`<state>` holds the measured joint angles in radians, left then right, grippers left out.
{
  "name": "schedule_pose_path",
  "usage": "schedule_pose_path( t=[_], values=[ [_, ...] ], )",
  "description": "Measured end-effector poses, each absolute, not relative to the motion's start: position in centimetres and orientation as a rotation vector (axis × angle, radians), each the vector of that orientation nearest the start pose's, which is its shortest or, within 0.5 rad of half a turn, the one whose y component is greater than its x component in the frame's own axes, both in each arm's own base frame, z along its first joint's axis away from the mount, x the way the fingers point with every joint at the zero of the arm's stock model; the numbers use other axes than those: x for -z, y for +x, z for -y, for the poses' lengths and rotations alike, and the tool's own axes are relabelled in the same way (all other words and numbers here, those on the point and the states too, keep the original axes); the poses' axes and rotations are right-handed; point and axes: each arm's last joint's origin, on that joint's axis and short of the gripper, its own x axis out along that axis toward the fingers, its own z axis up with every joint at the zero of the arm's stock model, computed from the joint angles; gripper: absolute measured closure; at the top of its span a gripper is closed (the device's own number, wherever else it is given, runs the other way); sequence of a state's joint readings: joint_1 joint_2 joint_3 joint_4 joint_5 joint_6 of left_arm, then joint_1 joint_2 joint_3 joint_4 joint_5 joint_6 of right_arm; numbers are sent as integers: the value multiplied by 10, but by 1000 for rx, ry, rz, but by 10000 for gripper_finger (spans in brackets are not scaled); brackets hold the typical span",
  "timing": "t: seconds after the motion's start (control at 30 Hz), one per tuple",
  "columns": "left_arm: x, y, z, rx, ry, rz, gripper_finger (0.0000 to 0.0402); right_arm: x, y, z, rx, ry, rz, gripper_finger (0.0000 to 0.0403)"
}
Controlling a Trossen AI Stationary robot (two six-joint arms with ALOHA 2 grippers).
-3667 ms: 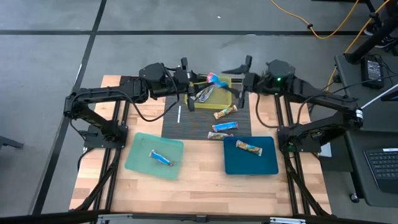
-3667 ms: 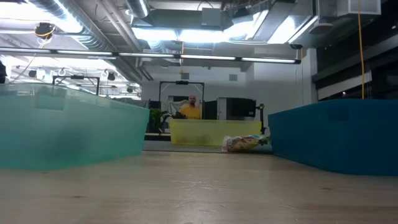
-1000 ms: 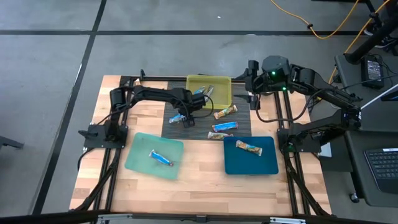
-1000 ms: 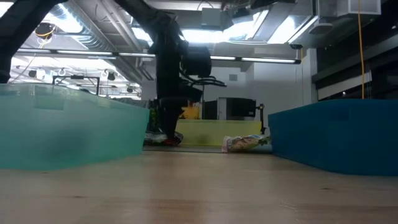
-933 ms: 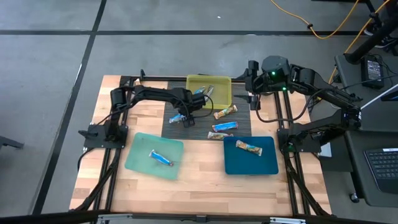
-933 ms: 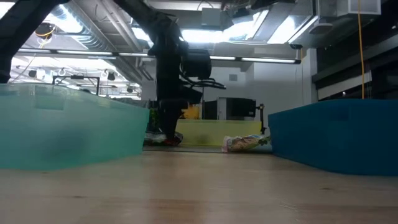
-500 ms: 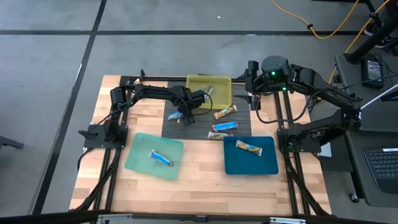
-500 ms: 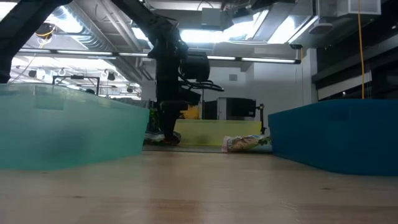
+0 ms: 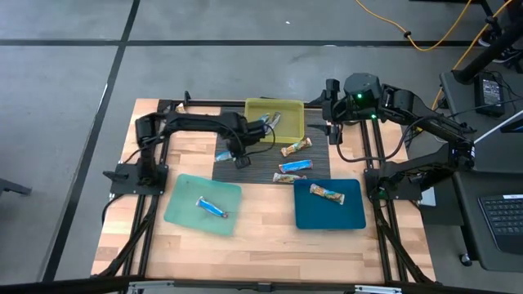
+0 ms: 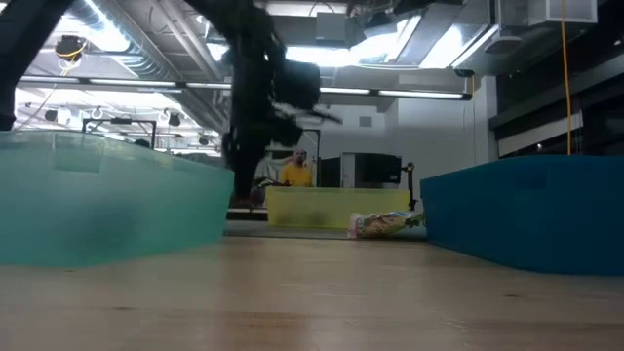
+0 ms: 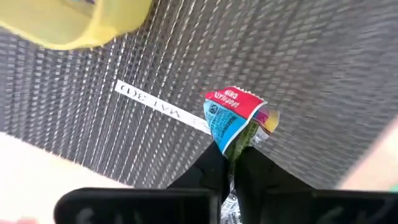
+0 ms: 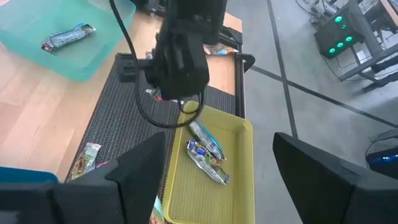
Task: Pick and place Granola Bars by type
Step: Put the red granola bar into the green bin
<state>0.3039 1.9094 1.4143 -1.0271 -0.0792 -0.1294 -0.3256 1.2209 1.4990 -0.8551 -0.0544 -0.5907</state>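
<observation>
Left gripper point(image 11: 229, 163): I see my fingers pinched tight on a blue granola bar point(image 11: 234, 122) by one end, its red-topped end sticking out past the tips above the dark mesh mat point(image 11: 323, 68). In the high view the gripper point(image 9: 233, 154) sits over the mat's left part, the bar point(image 9: 223, 154) showing beside it.

White label strip: lies flat on the mat, just behind the held bar in my left wrist view.

Right gripper point(image 9: 330, 110): parked beside the yellow tray's right edge, off the mat. Its fingers stand part open.

Yellow tray point(image 9: 292, 124): at the mat's far edge; from the right wrist view it holds two or three silvery and blue bars point(image 12: 205, 151), though I can't count them surely.

Loose bars on the mat: one tan bar point(image 9: 296, 148) just below the tray, a blue-and-tan bar point(image 9: 295, 167) nearer me, another bar point(image 9: 286, 178) at the mat's near edge.

Teal tray point(image 9: 184, 214): on the left of the wooden table point(image 9: 261, 245), holding one blue bar point(image 9: 212, 207).

Blue tray point(image 9: 355, 216): on the right, holding one tan bar point(image 9: 327, 193).

Low view: left arm point(image 10: 255, 93) hangs behind the teal tray point(image 10: 107, 200); one bar point(image 10: 386, 225) lies beside the blue tray point(image 10: 526, 210).
</observation>
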Motion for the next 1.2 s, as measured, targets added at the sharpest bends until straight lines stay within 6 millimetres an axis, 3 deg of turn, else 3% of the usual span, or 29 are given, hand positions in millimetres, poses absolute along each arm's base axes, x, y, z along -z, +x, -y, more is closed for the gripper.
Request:
schedule_pose_path(
  t=[0.37, 0.57, 0.8, 1.03, 1.2],
  values=[
    [-306, 298, -75, -459, -347, -1084, 392, -427, 218, 77, 112, -496, -593, 105],
    [-349, 270, -53, -449, -341, -899, 395, -430, 218, 83, 147, -497, -572, 105],
    [-368, 251, -30, -426, -320, -837, 393, -431, 219, 83, 153, -499, -556, 105],
    [-362, 222, 14, -234, -402, -1098, 396, -430, 218, 83, 149, -490, -571, 105],
    [-366, 203, 40, -178, -410, -1151, 393, -431, 218, 83, 156, -481, -560, 105]
  ],
)
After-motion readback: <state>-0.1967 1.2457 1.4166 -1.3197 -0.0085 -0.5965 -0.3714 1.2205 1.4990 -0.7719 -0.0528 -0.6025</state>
